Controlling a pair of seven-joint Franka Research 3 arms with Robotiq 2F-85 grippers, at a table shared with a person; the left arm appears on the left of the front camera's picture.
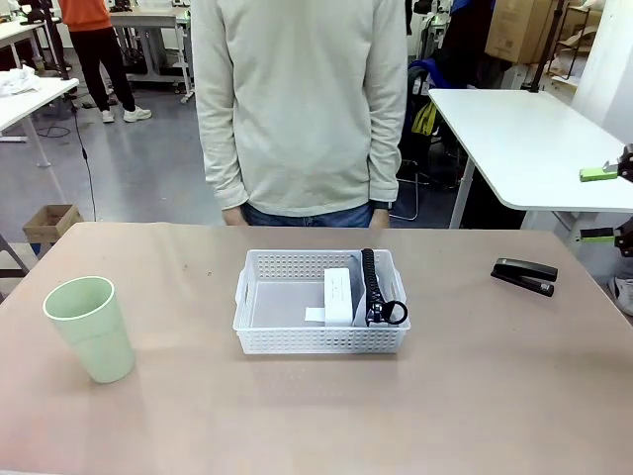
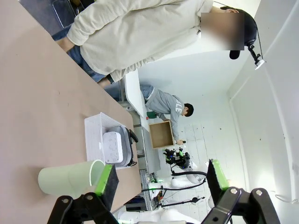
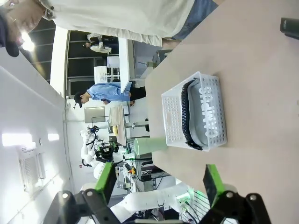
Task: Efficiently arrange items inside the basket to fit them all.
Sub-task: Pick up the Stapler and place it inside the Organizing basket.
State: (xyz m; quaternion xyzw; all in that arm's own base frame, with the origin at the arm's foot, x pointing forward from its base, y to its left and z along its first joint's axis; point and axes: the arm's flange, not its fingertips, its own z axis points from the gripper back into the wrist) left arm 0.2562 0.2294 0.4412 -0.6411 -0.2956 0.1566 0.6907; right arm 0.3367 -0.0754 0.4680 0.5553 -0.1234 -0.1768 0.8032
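Observation:
The white basket (image 1: 316, 338) sits mid-table. Inside it a white box (image 1: 338, 295) stands on edge, and the grey "CAMPUS" pouch (image 1: 372, 287) stands on edge along the right wall, black zipper up. A pale green cup (image 1: 91, 329) stands upright at the left, and a black slab (image 1: 524, 276) lies at the right. My right gripper (image 1: 596, 205) hangs open at the right edge, above the table. In the left wrist view my left gripper (image 2: 161, 179) is open and empty, with the cup (image 2: 70, 178) beside one pad and the basket (image 2: 93, 135) beyond. The right wrist view shows the open right gripper (image 3: 159, 184), basket (image 3: 175, 119), pouch (image 3: 208, 114) and slab (image 3: 290, 25).
A person (image 1: 297, 109) in a pale sweater stands at the table's far edge, hands at their sides. A white table (image 1: 524, 139) stands behind at the right. Bare tabletop lies between the cup and the basket, and along the near edge.

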